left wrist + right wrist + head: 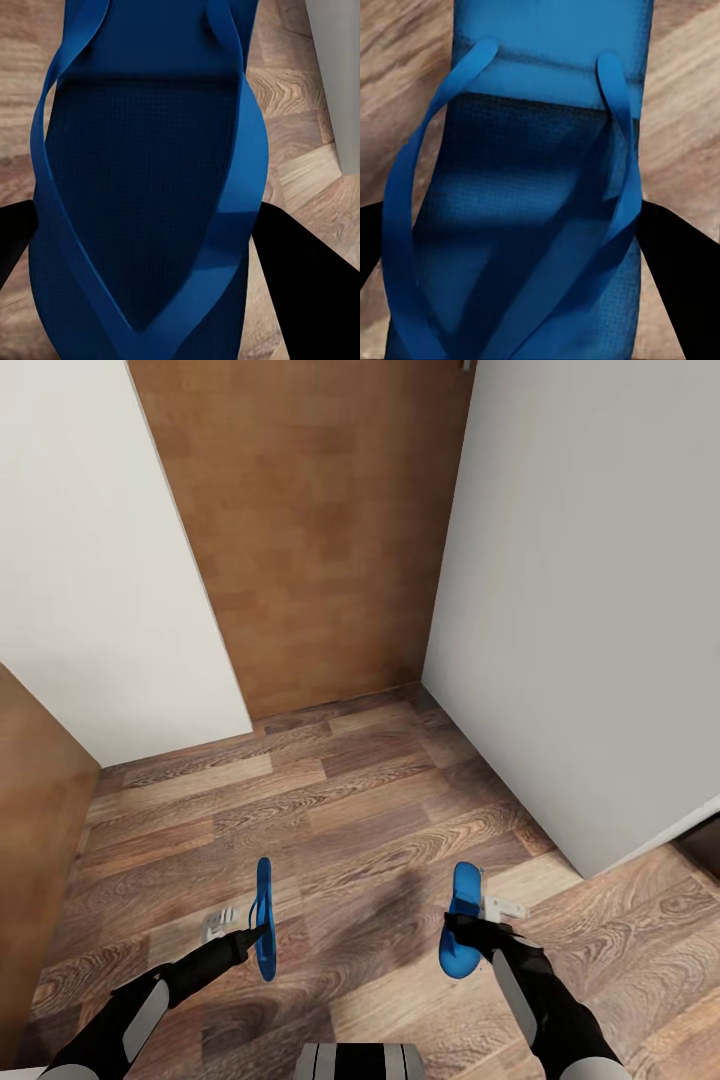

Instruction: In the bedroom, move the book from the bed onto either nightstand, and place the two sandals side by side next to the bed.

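Observation:
Both blue sandals are off the floor in my grippers. My left gripper (258, 934) is shut on one sandal (264, 920), held on edge at the lower left of the head view. Its sole and straps (150, 187) show close up between the black fingers (300, 277) in the left wrist view. My right gripper (462, 928) is shut on the other sandal (461, 932), at the lower right, which shows large (532, 210) in the right wrist view. The book, the bed and the nightstand are out of view.
I face a corner of the bedroom: a brown door (320, 530) straight ahead, white walls to the left (90, 560) and right (590, 590), another brown panel (30, 840) at the near left. Wood-plank floor (350, 810) lies between them.

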